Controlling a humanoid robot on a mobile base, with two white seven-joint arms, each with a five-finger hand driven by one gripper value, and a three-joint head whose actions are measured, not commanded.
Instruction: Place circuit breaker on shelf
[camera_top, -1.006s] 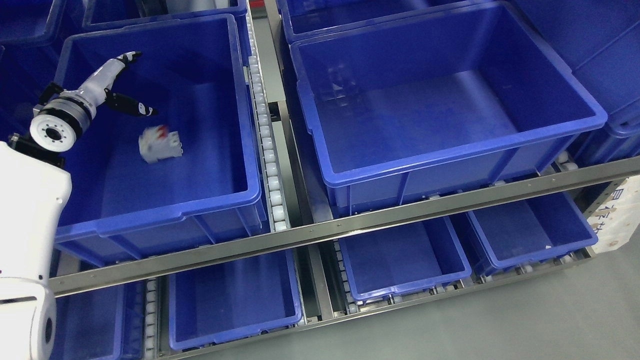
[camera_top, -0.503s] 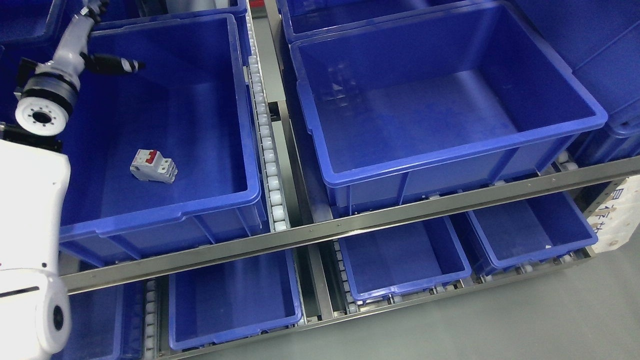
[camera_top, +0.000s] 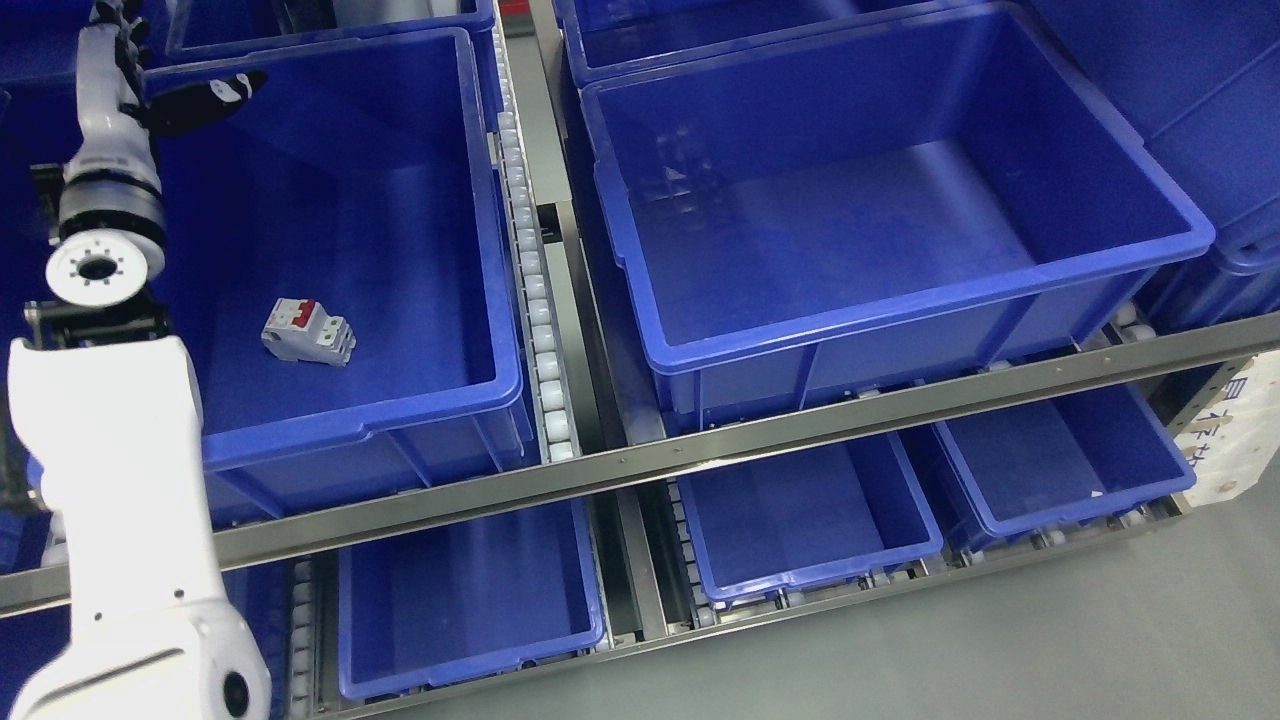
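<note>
On the floor of the left-hand blue bin (camera_top: 480, 200) on the upper shelf level, a small grey-white circuit breaker (camera_top: 307, 334) with a red switch is seen lying on its side, toward the front left part of the bin and touched by nothing. The left robot hand (camera_top: 130, 75) is held well above and behind it, up by the bin's back left corner; one dark-tipped finger is stretched out over the back rim, the others are less plainly seen, and nothing is held in it. From this arrangement the placing step is judged to be done, with the breaker released inside the bin on the shelf rack (camera_top: 700, 455), so that the step in hand is taken to be the clearing of the arm. What is called for next, on that reading, is only that the white forearm (camera_top: 120, 480) be drawn out over the left wall without the rim being caught and without the breaker being disturbed. Several things cannot be made out. The top of the robot hand is cut off by the upper edge of the picture, so that the spread of all its fingers is not shown in full. The right arm is not shown at all. The near left wall of the bin is covered by the forearm. The larger bin (camera_top: 900, 250) to the right and the lower bins (camera_top: 800, 520) appear bare, though the far ends of the lower ones are hidden behind the steel rail.
</note>
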